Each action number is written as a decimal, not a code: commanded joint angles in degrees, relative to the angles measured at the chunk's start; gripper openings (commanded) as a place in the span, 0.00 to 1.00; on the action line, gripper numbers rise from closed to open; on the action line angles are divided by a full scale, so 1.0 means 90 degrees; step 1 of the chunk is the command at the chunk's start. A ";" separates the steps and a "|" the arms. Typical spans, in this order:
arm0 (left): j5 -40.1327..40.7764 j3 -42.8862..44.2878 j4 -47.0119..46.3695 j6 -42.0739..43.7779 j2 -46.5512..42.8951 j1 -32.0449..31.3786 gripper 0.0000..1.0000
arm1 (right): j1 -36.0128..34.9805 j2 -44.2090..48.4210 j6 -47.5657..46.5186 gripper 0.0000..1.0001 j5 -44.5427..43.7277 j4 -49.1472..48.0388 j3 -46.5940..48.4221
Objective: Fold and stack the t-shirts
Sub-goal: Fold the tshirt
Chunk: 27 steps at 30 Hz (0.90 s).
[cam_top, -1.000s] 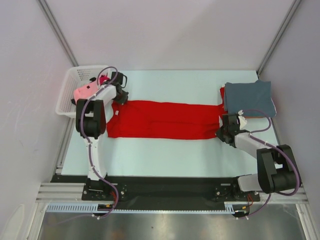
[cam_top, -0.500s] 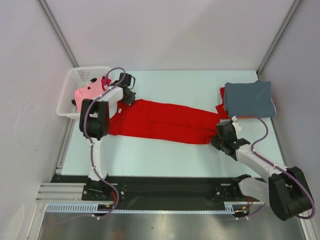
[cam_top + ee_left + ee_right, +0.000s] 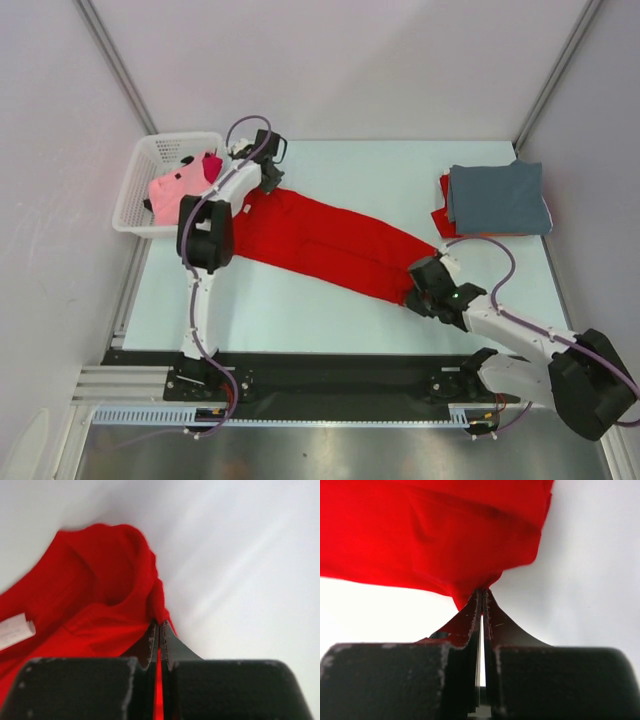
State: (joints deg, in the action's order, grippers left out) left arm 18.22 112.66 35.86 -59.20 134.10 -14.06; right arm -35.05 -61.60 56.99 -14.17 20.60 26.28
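The red t-shirt [image 3: 330, 245] is stretched into a long band across the worktop [image 3: 380, 165]. It runs slantwise from the far left, just beside the basket [image 3: 130, 190], to the near right. Its far-left end is gripped by the left tool [image 3: 268, 182], whose jaws are pressed together on a fold of the cloth. In the left wrist view the red fabric [image 3: 95, 595] is seen bunched just beyond the left tool [image 3: 159, 626], with a thin strip of red showing in the slit between the fingers. A white label [image 3: 15, 631] is seen on the cloth at the left edge of that view.

The near-right end of the band is gripped by the right tool [image 3: 418, 290], which is likewise closed tight on the cloth. In the right wrist view the fabric [image 3: 435, 530] is drawn to a point at the tips of the right tool [image 3: 483, 594] and is spread wide beyond them. Whether the gripped ends are lifted off the worktop cannot be told.

A grey-blue t-shirt [image 3: 497, 197] is laid folded square at the far right corner of the worktop. It rests on red and orange cloth [image 3: 441, 215], of which only an edge is shown at its left side. This stack is kept apart from the right tool.

A pink t-shirt [image 3: 172, 188] is heaped in the basket, with a scrap of magenta cloth [image 3: 211, 164] beside it, close to the left arm.
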 commanded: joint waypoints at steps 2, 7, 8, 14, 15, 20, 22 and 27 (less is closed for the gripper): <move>-0.0294 0.1405 -0.0185 0.1186 0.0878 -0.0068 0.00 | -0.0518 -0.0303 0.0298 0.00 -0.0144 0.0279 0.0263; -0.1036 0.2550 -0.0457 0.1402 0.1749 -0.0058 0.00 | -0.1944 -0.0838 0.0971 0.00 -0.0281 0.0007 0.0458; -0.1328 0.2550 -0.0720 0.1363 0.1789 -0.0068 0.00 | -0.2149 -0.1024 0.1040 0.00 -0.0319 -0.0033 0.0700; -0.2668 0.3134 -0.1864 0.1138 0.2548 -0.0369 0.00 | -0.3878 -0.2886 0.0944 0.00 -0.0282 -0.1250 0.1931; -0.2804 0.3475 -0.1865 0.1119 0.2647 -0.0438 0.00 | -0.3986 -0.3172 0.0846 0.00 -0.0165 -0.1408 0.2397; -0.2952 0.3196 -0.2673 0.0953 0.2639 -0.0897 0.00 | -0.4241 -0.3995 -0.0159 0.25 0.0812 -0.1965 0.3612; -0.3010 0.3136 -0.2860 0.0963 0.2648 -0.1034 0.01 | -0.4192 -0.3703 -0.0569 0.75 0.0706 -0.2093 0.3681; -0.3206 0.3107 -0.3593 0.0699 0.2697 -0.1464 0.01 | -0.3200 -0.2952 -0.1360 0.80 0.0871 -0.1606 0.3935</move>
State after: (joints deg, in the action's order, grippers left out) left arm -7.81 140.38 11.09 -50.94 158.36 -25.04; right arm -70.08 -94.00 51.64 -7.53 5.48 58.78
